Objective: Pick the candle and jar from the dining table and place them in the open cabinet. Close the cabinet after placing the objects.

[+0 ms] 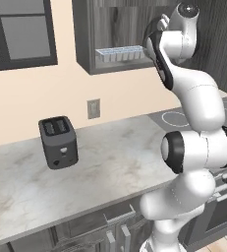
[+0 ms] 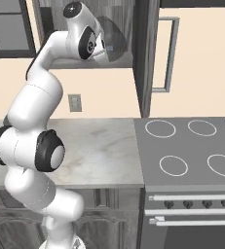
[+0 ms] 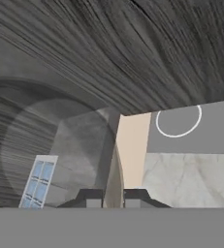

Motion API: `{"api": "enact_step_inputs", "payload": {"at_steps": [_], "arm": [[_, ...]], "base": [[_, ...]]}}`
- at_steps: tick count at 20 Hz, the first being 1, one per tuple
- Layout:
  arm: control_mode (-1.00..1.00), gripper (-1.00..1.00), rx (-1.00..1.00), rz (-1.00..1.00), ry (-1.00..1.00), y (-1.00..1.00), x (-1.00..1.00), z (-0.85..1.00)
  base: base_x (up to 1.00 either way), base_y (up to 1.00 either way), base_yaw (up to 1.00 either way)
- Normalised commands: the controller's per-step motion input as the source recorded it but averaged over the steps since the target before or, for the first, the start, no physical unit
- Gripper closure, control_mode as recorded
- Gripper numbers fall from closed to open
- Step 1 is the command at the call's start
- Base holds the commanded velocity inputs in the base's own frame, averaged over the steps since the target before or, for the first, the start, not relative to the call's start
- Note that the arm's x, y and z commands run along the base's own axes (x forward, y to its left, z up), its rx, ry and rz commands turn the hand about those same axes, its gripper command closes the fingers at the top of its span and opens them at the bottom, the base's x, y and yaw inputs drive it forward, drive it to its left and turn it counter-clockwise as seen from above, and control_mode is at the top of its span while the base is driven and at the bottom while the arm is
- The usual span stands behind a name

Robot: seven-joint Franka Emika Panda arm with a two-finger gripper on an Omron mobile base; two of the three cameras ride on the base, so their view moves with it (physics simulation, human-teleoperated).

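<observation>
Cabinet (image 1: 88,37) hanging open above the marble worktop (image 1: 100,162), ridged tray (image 1: 120,52) sitting on its shelf. Gripper (image 3: 113,196) reaching up inside, jaws pinched on the wall of a see-through jar. Toaster (image 1: 58,141) standing below.

Base views flank arm (image 1: 193,147), sharing counter (image 1: 100,157), hand view close to cabinet (image 3: 133,58)

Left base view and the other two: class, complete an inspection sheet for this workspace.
Surface: marble counter, holds a toaster.
Job's things: frosted jar in the open cabinet, near the clear tray.
Clutter: the toaster alone.
Grippers: gripper holding the jar, up at the cabinet.
Cables: nothing seen.
Surroundings: stove, wall outlet, window.
</observation>
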Motion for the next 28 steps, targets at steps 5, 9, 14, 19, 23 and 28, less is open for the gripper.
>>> {"api": "enact_step_inputs", "payload": {"at_steps": [5, 9, 14, 19, 23, 28], "arm": [[-1.00, 1.00, 0.00, 0.00, 0.01, -0.07, 0.26, -0.01], [-1.00, 1.00, 0.00, 0.00, 0.03, -0.04, 0.28, -0.01], [-1.00, 1.00, 0.00, 0.00, 0.08, -0.02, 0.30, -0.04], [-1.00, 1.00, 0.00, 0.00, 0.06, -0.01, 0.29, -0.02], [-1.00, 1.00, 0.00, 0.00, 0.01, -0.02, 0.28, 0.00], [-1.00, 1.00, 0.00, 0.00, 0.03, -0.03, 0.26, 0.00]], "base": [[0.00, 0.00, 0.00], [0.00, 0.00, 0.00], [0.00, 0.00, 0.00], [0.00, 0.00, 0.00], [0.00, 0.00, 0.00], [0.00, 0.00, 0.00]]}}
